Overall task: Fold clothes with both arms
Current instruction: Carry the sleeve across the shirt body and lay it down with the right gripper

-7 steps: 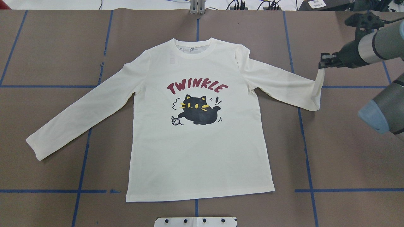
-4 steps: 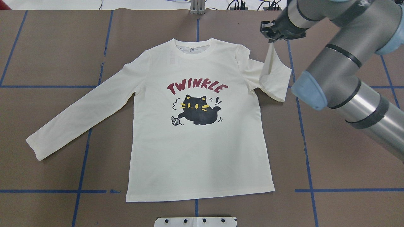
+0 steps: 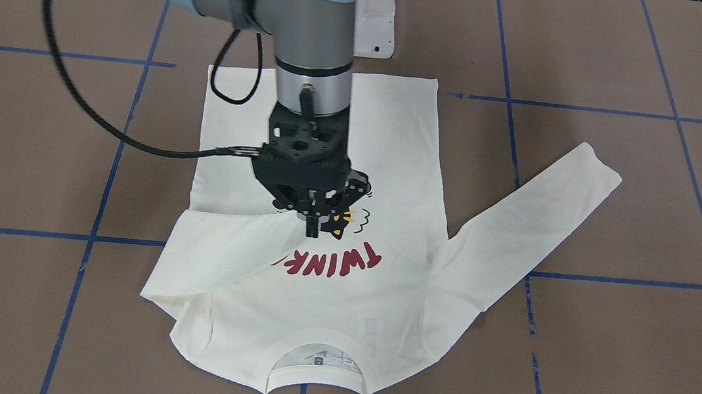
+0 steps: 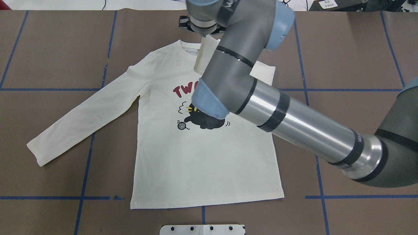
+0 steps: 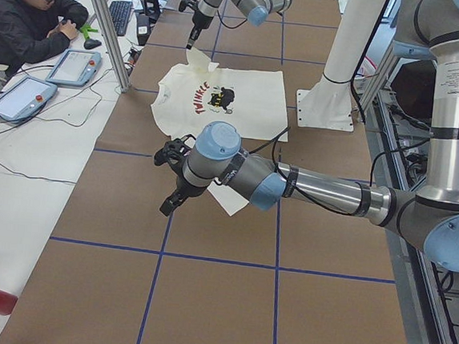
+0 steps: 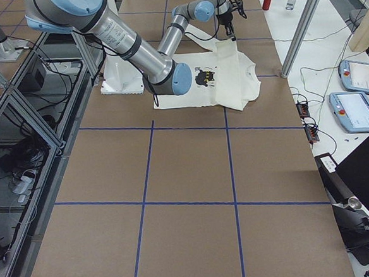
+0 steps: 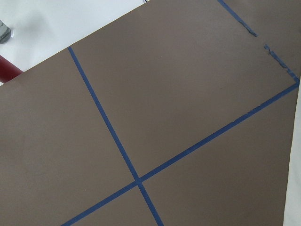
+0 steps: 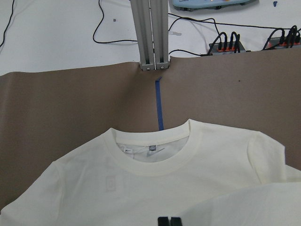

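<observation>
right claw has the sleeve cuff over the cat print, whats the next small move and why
Probably lower it while carrying it on toward the other sleeve: the right claw pinches the sleeve cuff above the shirt, sleeve draped across the chest, so laying it flat seems next.

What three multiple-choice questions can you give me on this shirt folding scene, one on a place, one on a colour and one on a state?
1. Where is the right gripper?
A: above the hem. B: above the printed chest of the shirt. C: off the shirt.
2. What colour is the lettering?
A: green. B: blue. C: dark red.
3. How is the sleeve on the robot's left?
A: spread flat on the table. B: folded across the chest. C: lifted by fingers.

1 B: the front-facing view shows it over the cat print, shut on the other sleeve.
2 C: the letters show dark red on cream.
3 A: it lies stretched out on the brown table, with no gripper on it.
</observation>
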`<act>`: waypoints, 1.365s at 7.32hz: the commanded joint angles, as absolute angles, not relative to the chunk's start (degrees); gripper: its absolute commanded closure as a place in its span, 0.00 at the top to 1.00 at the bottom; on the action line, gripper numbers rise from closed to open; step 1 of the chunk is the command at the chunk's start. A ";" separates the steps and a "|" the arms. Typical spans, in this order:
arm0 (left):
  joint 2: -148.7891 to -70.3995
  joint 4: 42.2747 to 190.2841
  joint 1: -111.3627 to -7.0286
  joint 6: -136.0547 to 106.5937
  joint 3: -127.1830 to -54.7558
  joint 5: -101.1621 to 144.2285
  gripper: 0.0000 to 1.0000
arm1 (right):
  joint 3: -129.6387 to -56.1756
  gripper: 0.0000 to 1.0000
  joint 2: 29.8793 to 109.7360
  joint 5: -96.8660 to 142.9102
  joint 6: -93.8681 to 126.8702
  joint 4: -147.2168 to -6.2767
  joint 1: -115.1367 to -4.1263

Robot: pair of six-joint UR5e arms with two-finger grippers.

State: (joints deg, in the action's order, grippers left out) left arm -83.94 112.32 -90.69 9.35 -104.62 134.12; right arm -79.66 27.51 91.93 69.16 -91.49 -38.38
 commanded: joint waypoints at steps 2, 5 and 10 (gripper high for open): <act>-83.94 112.32 -90.88 9.32 -104.33 134.12 0.99 | -60.97 0.00 19.29 78.95 76.96 -80.97 -28.67; -83.94 112.32 -90.79 9.32 -104.24 134.12 0.99 | -53.28 0.00 12.59 76.64 82.77 -78.66 -26.20; -84.02 112.32 -90.79 9.23 -104.15 134.12 0.99 | -50.10 0.99 8.53 78.30 85.26 -78.75 -26.36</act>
State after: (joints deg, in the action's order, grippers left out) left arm -83.95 112.32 -90.79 9.30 -104.15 134.12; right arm -50.27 9.38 77.28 85.28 -78.55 -26.03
